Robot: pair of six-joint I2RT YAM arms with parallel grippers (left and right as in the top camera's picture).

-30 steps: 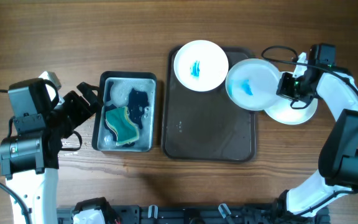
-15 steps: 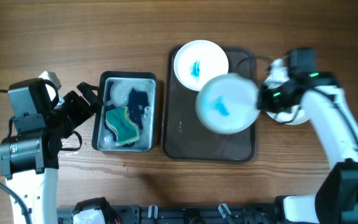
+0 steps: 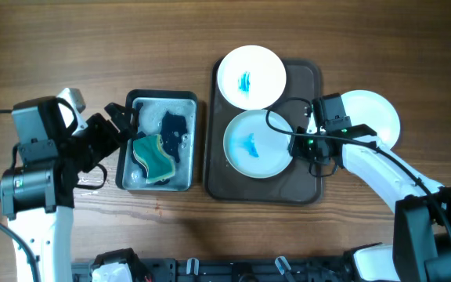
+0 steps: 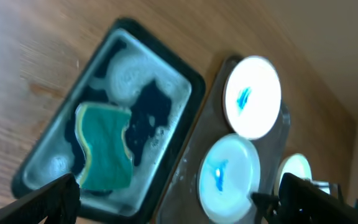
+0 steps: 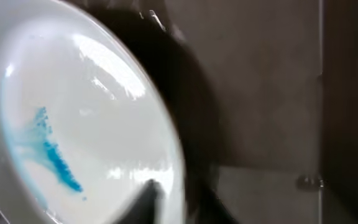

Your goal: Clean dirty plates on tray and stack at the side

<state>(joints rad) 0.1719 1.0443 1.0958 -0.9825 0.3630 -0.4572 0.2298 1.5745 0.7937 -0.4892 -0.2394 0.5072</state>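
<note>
R jaws opening at smeared plate's rim, over tray (image 3: 241, 186) for scrubbing; L jaws wide, sponge (image 3: 153, 157) just ahead.

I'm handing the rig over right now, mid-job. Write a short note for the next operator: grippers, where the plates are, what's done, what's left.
The right gripper is opening at the right rim of a blue-smeared plate over the middle of the tray; whether it rests there I cannot tell.
The left gripper is open beside the soapy basin; the sponge lies in it.
A second smeared plate sits at the tray's far end.
Done: one white plate with no visible smear lies on the table right of the tray.
Left: wipe both smeared plates, stack them on it.
</note>
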